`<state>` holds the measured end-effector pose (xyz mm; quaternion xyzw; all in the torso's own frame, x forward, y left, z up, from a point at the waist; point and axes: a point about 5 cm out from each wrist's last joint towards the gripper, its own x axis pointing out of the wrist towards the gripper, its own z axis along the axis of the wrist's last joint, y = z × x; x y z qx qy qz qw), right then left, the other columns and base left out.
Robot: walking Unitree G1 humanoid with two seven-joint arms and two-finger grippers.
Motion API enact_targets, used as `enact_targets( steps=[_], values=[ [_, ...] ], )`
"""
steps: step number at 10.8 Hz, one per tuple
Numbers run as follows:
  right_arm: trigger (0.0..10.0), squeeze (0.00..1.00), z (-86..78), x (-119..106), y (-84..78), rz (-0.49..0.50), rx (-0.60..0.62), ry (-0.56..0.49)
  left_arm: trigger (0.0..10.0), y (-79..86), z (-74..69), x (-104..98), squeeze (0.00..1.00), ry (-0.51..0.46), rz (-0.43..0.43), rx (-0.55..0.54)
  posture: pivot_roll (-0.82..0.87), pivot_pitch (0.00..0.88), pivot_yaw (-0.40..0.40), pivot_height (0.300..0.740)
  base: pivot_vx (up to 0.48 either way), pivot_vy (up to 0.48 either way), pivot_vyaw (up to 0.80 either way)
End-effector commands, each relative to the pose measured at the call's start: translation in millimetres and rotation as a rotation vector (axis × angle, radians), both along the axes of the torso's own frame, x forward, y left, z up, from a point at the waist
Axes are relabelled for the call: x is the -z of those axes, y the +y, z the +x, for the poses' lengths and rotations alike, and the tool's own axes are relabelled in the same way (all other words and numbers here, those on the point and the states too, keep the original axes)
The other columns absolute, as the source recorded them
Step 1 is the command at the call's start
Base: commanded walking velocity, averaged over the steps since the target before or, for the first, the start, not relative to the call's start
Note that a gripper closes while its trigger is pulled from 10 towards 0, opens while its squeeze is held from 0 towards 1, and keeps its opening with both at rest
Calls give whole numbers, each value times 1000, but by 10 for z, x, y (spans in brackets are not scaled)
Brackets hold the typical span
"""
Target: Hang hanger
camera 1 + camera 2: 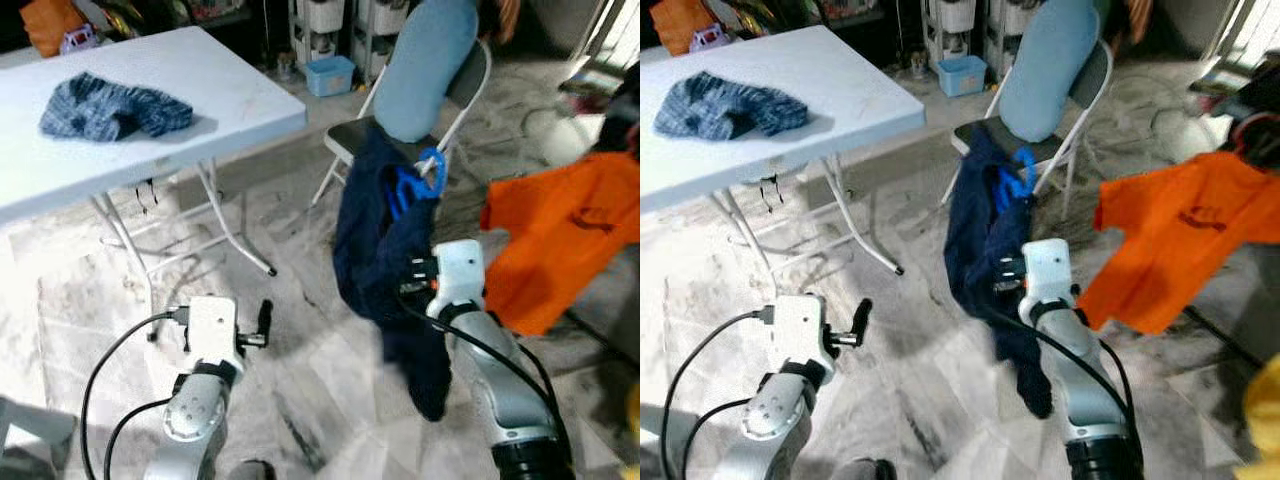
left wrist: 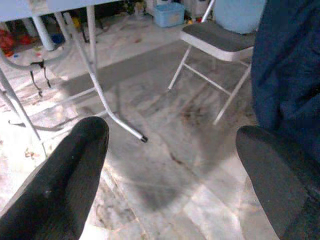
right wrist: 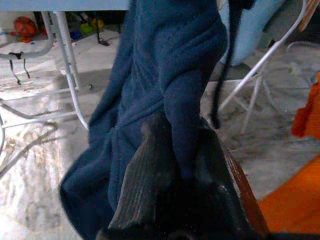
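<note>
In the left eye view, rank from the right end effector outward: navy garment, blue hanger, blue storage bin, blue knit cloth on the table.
1. Navy garment: pinched in the right end effector.
2. Blue hanger: just above, inside the navy garment.
3. Blue storage bin: on the floor beyond the chair.
4. Blue knit cloth: on the white table, far left.

One blue hanger [image 1: 415,185], one navy garment [image 1: 378,262], one orange T-shirt [image 1: 562,232], one folding chair [image 1: 412,128], one white folding table [image 1: 150,110], one blue knitted cloth [image 1: 112,105], one light-blue bin [image 1: 330,75], two grippers: left [image 1: 264,318], right [image 3: 175,175].
</note>
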<state>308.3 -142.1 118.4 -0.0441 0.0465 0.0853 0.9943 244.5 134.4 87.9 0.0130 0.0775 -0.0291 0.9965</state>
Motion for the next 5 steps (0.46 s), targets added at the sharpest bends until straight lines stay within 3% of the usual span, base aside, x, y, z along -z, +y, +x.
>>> enact_targets(
  steps=[1, 3, 5],
  values=[
    [10000, 0, 11, -102, 53, 14, -19, -52, 10000, 36, 11, 1, 0, 7, 10, -9, -8, 75, -12, 740, -322, 0, 0],
    [10000, 0, 8, -96, 69, 16, -28, -49, 10000, 30, 16, -3, 0, 5, 14, -7, -8, 76, -11, 740, -294, 0, 0],
    [10000, 0, -3, -87, 116, 36, -61, -42, 10000, 32, 22, 1, 0, 5, 17, -9, -7, 77, -10, 740, 0, 0, 0]
  ],
)
